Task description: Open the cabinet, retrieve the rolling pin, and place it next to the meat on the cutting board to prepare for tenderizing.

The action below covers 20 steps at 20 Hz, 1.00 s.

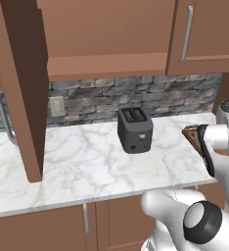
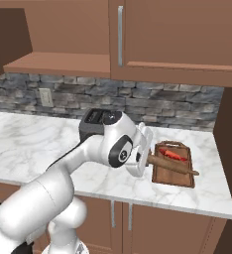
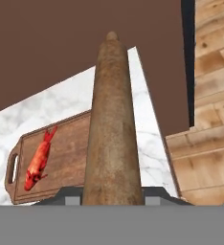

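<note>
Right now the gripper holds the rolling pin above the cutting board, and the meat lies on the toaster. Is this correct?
Not quite. The meat lies on the cutting board, not on the toaster; the hand view shows it. The gripper does hold the rolling pin above the board.

— Any lettering, labels or numbers to read here?

— None. No surface carries readable text, a brand mark or a sign.
</note>
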Motion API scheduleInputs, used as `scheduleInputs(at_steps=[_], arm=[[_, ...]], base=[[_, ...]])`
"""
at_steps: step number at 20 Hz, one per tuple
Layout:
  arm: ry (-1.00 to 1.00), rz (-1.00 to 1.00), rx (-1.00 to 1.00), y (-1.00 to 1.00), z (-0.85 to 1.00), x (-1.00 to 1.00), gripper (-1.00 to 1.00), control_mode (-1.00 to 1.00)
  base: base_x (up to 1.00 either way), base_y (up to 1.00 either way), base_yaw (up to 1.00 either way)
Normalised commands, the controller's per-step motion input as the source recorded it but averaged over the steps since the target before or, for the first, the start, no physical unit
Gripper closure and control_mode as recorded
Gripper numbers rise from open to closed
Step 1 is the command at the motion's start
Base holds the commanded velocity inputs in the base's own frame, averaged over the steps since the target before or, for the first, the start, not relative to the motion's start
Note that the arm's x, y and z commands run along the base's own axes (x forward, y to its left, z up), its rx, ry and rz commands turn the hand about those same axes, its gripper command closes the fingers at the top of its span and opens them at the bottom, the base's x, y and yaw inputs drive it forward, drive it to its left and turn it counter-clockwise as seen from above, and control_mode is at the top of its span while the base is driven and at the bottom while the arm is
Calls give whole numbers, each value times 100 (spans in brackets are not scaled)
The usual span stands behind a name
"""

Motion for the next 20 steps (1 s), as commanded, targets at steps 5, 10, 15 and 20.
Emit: scheduleInputs(at_steps=[5, 10, 15, 20], arm=[[0, 0, -2, -6, -36, 42, 100, -100], [0, 0, 0, -18, -28, 35, 100, -100], [5, 0, 0, -23, -23, 33, 100, -100], [5, 0, 0, -21, -19, 30, 100, -100]], base=[[0, 0, 0], [0, 0, 0], [0, 0, 0], [0, 0, 0]])
